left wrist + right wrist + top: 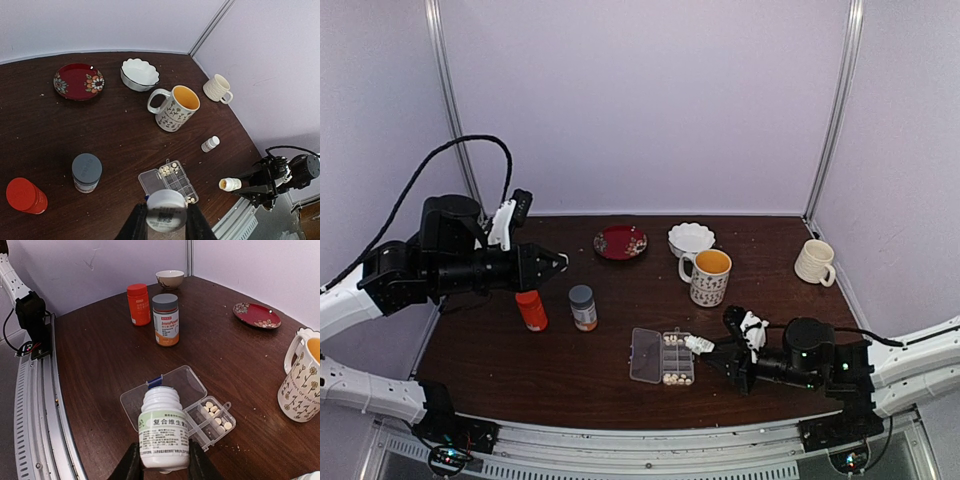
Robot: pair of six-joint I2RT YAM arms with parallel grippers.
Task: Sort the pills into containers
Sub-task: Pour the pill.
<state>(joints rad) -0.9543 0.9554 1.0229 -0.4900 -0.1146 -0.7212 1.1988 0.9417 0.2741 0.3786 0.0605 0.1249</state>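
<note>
left gripper [166, 225]: clenched on a cap [166, 209], held well apart from the box [150, 181]
right gripper [164, 462]: clamped on the open bottle [162, 430], tipped toward the box
pills [214, 409]: some already lodged in the box
risk: pills may be scattered over the table [100, 365] if the bottle is tilted too steeply

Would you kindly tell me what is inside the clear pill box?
Cream pills lie in several cells of the pill box, whose lid lies open. The white bottle in the right tool covers its nearest cells in the right wrist view, so their contents are hidden there.
</note>
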